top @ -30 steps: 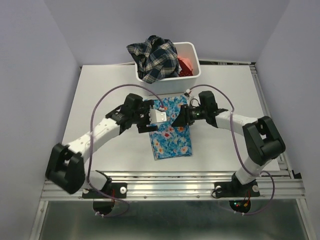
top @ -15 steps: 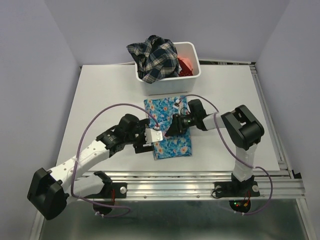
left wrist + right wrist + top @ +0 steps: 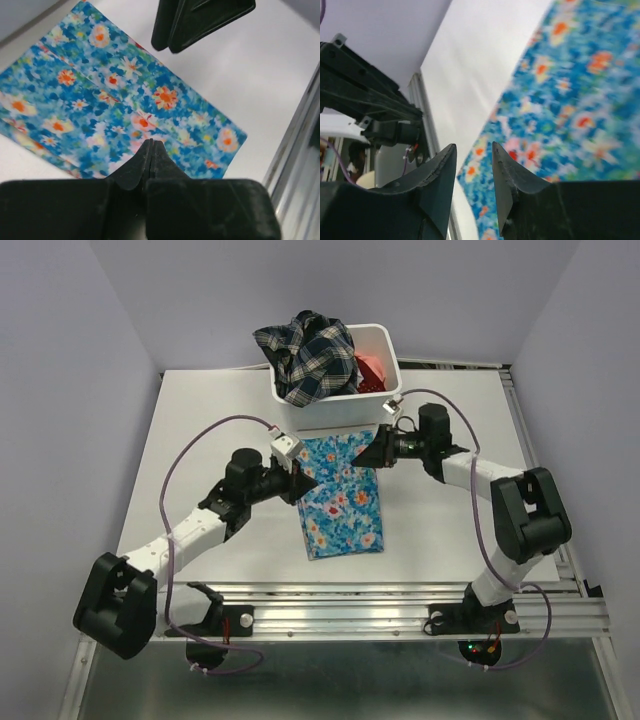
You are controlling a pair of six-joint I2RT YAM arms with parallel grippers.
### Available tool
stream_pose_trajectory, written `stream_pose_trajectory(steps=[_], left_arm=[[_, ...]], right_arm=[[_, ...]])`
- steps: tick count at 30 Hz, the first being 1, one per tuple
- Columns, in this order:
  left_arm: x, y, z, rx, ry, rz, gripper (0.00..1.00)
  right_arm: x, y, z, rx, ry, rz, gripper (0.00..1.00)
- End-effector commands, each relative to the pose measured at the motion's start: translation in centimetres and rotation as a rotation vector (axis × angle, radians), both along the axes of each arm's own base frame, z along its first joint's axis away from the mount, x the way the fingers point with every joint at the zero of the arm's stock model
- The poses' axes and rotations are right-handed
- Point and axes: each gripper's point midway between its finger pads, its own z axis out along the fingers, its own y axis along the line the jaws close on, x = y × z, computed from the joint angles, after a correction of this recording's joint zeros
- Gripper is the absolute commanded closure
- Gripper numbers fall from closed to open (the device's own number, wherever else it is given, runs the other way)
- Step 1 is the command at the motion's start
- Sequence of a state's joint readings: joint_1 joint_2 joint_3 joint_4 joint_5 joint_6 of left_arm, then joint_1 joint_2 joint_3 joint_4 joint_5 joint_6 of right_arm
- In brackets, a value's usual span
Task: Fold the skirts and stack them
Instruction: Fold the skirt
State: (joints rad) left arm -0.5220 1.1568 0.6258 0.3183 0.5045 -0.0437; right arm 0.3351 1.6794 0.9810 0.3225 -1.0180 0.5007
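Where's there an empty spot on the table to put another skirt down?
The back left corner of the table, between the white bin and the left arm, is bare. So is the patch right of the blue flowered skirt, inside the bend of the right arm. The middle is crowded: both arms reach in over that skirt's far end.

Skirts, three: one blue floral skirt (image 3: pixel 342 495), one dark plaid skirt (image 3: pixel 305 355), one coral-red skirt (image 3: pixel 371 369). White bin (image 3: pixel 390 390), one; table (image 3: pixel 210 430), one. Robot arms, two: left arm (image 3: pixel 185 531), right arm (image 3: pixel 470 471).
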Motion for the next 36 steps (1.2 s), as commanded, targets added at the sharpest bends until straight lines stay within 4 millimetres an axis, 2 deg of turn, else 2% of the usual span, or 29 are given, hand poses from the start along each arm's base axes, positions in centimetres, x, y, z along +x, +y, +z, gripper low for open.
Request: stream_pose_trajectory(steps=[1, 3, 4, 7, 9, 14, 19, 22, 23, 24, 28, 31, 36], left_arm=[[1.6, -0.3, 1.9, -0.225, 0.076, 0.090, 1.00], [1.9, -0.4, 1.1, -0.228, 0.118, 0.089, 1.00], [2.1, -0.3, 1.0, -0.241, 0.151, 0.080, 1.00], [3.3, 0.2, -1.4, -0.227, 0.268, 0.089, 1.00], [3.7, -0.2, -2.6, -0.236, 0.364, 0.052, 1.00], [4.5, 0.2, -5.9, -0.235, 0.502, 0.062, 1.00], [5.5, 1.2, -8.1, -0.229, 0.550, 0.105, 1.00], [6.3, 1.8, -10.0, -0.213, 0.591, 0.140, 1.00], [6.5, 1.9, -10.9, -0.203, 0.608, 0.154, 1.00], [6.7, 2.3, -11.5, -0.192, 0.624, 0.172, 1.00], [7.8, 3.2, -13.6, -0.155, 0.663, 0.235, 1.00], [8.2, 3.9, -14.9, -0.117, 0.684, 0.278, 1.00], [8.3, 4.8, -16.1, -0.081, 0.725, 0.326, 1.00]], right_arm=[[2.9, -3.5, -3.2, -0.008, 0.126, -0.067, 0.61], [4.0, -4.3, -3.7, -0.012, 0.113, -0.077, 0.61], [4.2, -4.3, -4.8, -0.019, 0.139, -0.071, 0.62], [4.5, -4.2, -5.6, -0.025, 0.160, -0.055, 0.64], [4.5, -4.1, -5.7, -0.025, 0.163, -0.047, 0.64], [3.6, -4.4, -6.9, -0.059, 0.191, -0.034, 0.65], [2.7, -4.9, -8.0, -0.100, 0.192, -0.029, 0.65], [3.2, -5.4, -10.0, -0.166, 0.187, -0.053, 0.67], [4.0, -5.9, -10.5, -0.189, 0.157, -0.069, 0.69], [3.8, -6.3, -12.2, -0.236, 0.213, -0.094, 0.71], [4.6, -7.4, -15.1, -0.307, 0.280, -0.151, 0.78], [4.5, -7.6, -16.8, -0.336, 0.348, -0.169, 0.81], [4.5, -8.0, -17.8, -0.374, 0.389, -0.197, 0.84]])
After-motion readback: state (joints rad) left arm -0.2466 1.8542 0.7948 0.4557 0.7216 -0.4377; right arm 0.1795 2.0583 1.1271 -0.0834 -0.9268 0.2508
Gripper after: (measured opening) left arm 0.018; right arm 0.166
